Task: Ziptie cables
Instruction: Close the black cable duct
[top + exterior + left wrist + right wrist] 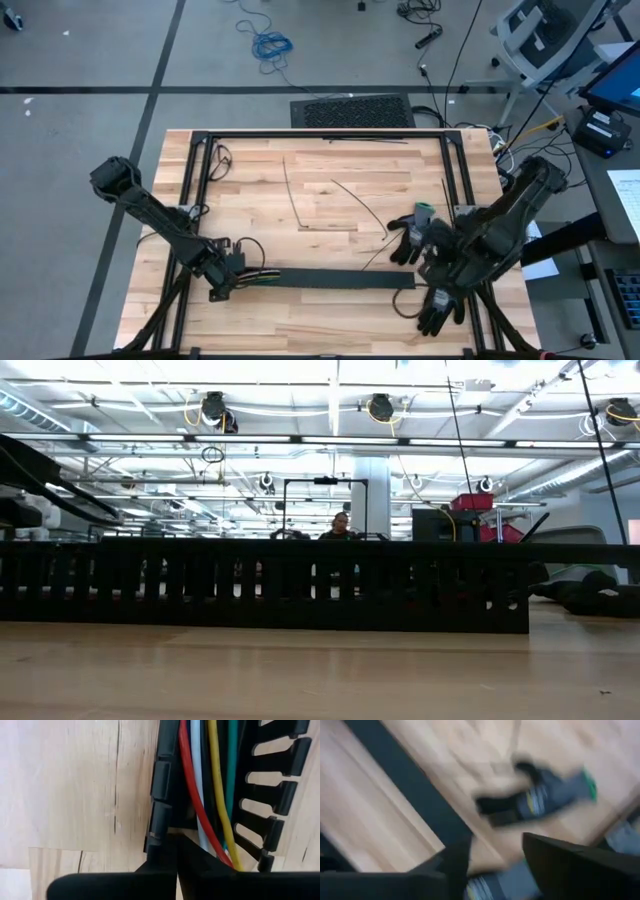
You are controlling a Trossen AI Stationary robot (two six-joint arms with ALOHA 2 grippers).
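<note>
Basically, the cables (210, 795), a loose bundle of thin red, white, yellow and green insulated wires, lie lengthwise inside the long black slotted plastic strip (330, 279) near the front edge of the pale wooden table (260, 200); only their left end pokes out in the high view. They look light, soft and floppy, with slick insulation, so strands will likely splay or slip unless pinched together as one bunch. Best hold is probably at the exposed end by the strip's mouth, across all strands, not down in the slots. The left gripper (176, 865) sits right at that end, fingers closed together, touching the strip's end; whether any wire is pinched I can't tell. The right gripper (495, 855) hangs over the table's right side with jaws apart, empty, near a pair of empty dark work gloves (415, 240). Thin dark zip ties (292, 195) lie loose mid-table.
</note>
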